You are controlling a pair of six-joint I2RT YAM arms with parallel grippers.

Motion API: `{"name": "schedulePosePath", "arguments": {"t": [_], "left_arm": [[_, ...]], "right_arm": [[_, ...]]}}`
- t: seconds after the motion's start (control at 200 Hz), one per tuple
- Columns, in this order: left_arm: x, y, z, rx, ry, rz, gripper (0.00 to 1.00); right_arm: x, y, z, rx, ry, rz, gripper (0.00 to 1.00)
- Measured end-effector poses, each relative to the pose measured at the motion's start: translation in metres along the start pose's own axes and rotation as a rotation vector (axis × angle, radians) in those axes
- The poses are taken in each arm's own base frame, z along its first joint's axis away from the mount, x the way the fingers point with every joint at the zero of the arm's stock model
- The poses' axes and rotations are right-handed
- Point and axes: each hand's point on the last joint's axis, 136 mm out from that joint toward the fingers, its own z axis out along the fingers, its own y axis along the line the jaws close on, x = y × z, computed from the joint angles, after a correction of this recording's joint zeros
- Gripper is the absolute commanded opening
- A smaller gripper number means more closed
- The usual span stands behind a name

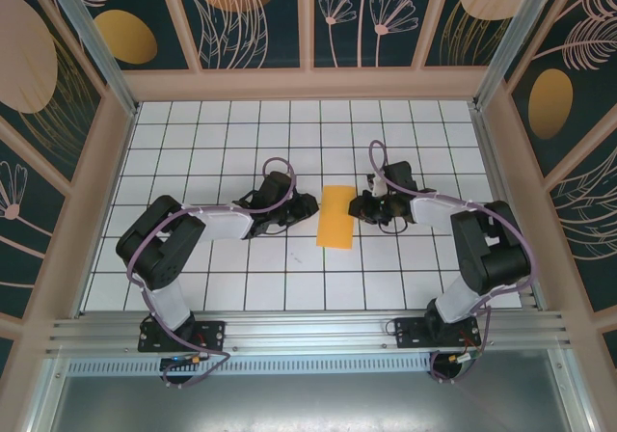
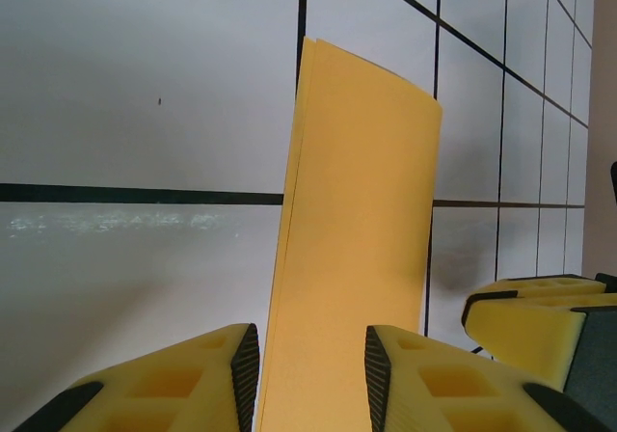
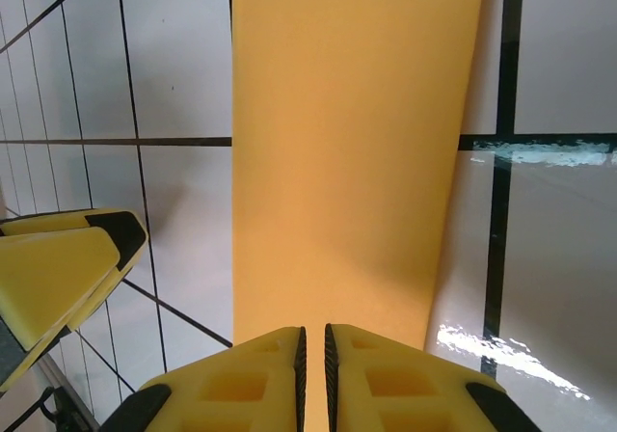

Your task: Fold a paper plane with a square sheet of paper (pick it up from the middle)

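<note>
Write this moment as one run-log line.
folded orange-yellow paper: on table | left gripper: open, at its edge | right gripper: nearly shut, at opposite edge

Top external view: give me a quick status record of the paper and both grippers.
paper: orange-yellow sheet of paper, folded into a narrow rectangle, lying flat on the white grid table
left gripper: open, fingers over the paper's left edge
right gripper: nearly shut, over the paper's right edge
plane: no pointed shape yet

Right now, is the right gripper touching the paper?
Cannot tell. Right wrist view: the right gripper sits over the paper, but no contact or gap shows.
</note>
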Motion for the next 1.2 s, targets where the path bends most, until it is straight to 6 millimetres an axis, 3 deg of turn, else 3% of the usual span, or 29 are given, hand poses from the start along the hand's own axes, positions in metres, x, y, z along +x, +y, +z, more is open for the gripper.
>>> {"name": "schedulePosePath", "arguments": {"t": [0.305,0.605,0.971,1.201], "left_arm": [[0.002,0.002,0.002,-0.001,0.011,-0.002,0.37],[0.003,-0.001,0.004,0.008,0.022,-0.005,0.38],[0.005,-0.011,0.021,0.013,0.064,0.000,0.39],[0.010,-0.007,0.024,0.001,0.080,-0.002,0.40]], "right_arm": [[0.018,-0.025,0.014,0.038,0.056,0.048,0.17],[0.017,-0.027,0.012,-0.016,0.037,0.056,0.19],[0.017,-0.026,0.006,-0.085,0.027,0.084,0.21],[0.015,-0.030,0.003,-0.076,0.020,0.099,0.20]]}}
